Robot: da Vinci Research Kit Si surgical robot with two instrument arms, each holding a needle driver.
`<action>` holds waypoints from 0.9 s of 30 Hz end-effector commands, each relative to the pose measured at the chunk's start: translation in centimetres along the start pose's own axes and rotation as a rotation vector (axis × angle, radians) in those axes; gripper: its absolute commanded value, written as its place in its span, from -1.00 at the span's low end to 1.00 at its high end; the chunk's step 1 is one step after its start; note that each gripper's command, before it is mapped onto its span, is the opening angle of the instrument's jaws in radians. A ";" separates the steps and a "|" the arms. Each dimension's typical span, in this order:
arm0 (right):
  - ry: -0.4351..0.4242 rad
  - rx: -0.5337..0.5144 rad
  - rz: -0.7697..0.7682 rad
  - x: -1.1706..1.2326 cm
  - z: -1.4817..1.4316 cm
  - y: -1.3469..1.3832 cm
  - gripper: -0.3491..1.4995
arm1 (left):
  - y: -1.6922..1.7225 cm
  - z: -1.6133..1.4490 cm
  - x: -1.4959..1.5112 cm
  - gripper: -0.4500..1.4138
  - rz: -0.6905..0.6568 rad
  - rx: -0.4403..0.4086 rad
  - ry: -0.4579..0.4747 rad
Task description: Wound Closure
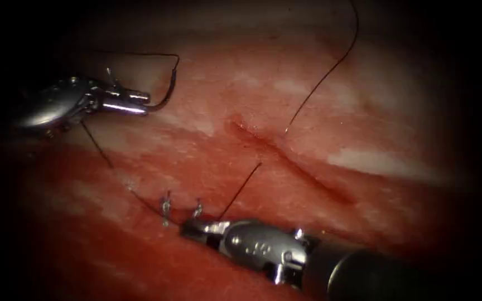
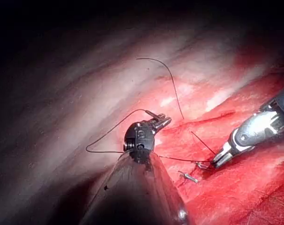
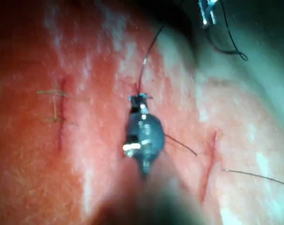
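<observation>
Tissue [image 1: 397, 111]: pork belly, wet with red fluid.

Cut [image 1: 302, 167]: runs from centre toward the near right; lips apart along the visible length.

Knots [image 1: 165, 210]: two small ones, side by side, near and left of the cut's visible end, just beside the right tool's tip.

Needle [image 1: 169, 89]: far left, well left of the cut, free of the tissue, curve standing upward. Held near the end away from the thread.

Left tool [image 1: 143, 104]: far left, jaws closed on the needle.

Right tool [image 1: 191, 228]: near centre, entering from the right, lying low on the tissue. Jaws narrow, apparently clamped on thread at the knots; grip hard to make out.

Thread [image 1: 322, 83]: one long strand from the far right down to the cut's far lip, meeting the tissue there. Another from the left tool down to the knots. Working thread [image 1: 241, 189] rising from beside the right tool to the cut's near lip.

Progress, as judged: two knots placed on a separate closed line nearer the camera, thread through both lips near the cut's far end. Remaining: closure of the cut, open from centre to right.
</observation>
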 end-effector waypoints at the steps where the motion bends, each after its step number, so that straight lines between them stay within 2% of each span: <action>1: -0.001 0.008 -0.003 0.06 0.10 -0.07 -1.00 | -0.03 0.07 -0.06 -1.00 -0.001 -0.002 0.000; 6: -0.004 0.017 -0.008 0.16 0.12 -0.13 -1.00 | -0.06 0.07 -0.09 -1.00 0.001 0.002 -0.001; 7: -0.004 0.016 -0.011 0.16 0.13 -0.10 -0.84 | -0.06 0.07 -0.09 -1.00 0.001 0.002 -0.001; 9: 0.022 -0.008 -0.011 0.13 0.13 0.00 -0.07 | -0.06 0.07 -0.09 -1.00 0.001 0.002 -0.001; 10: 0.039 -0.024 -0.007 0.11 0.13 0.05 0.20 | -0.06 0.07 -0.09 -1.00 0.001 0.002 -0.001; 12: 0.084 -0.059 0.000 0.05 0.11 0.18 0.40 | -0.06 0.07 -0.09 -1.00 0.001 0.002 -0.002; 13: 0.105 -0.069 0.002 0.02 0.10 0.23 0.42 | -0.06 0.07 -0.09 -1.00 0.001 0.002 -0.002; 15: 0.115 -0.092 0.004 -0.06 0.05 0.37 0.51 | -0.05 0.07 -0.09 -1.00 0.001 0.002 -0.002; 16: 0.118 -0.123 0.003 -0.13 0.00 0.48 0.62 | -0.05 0.06 -0.09 -1.00 0.001 0.002 -0.002; 20: 0.114 -0.154 0.001 -0.28 -0.12 0.67 0.65 | -0.06 0.06 -0.09 -1.00 0.002 0.002 -0.002; 23: 0.112 -0.151 -0.001 -0.39 -0.20 0.76 0.58 | -0.06 0.07 -0.10 -1.00 0.002 0.003 -0.002; 27: 0.109 -0.154 -0.003 -0.50 -0.31 0.82 0.36 | -0.07 0.07 -0.11 -1.00 0.003 0.003 -0.002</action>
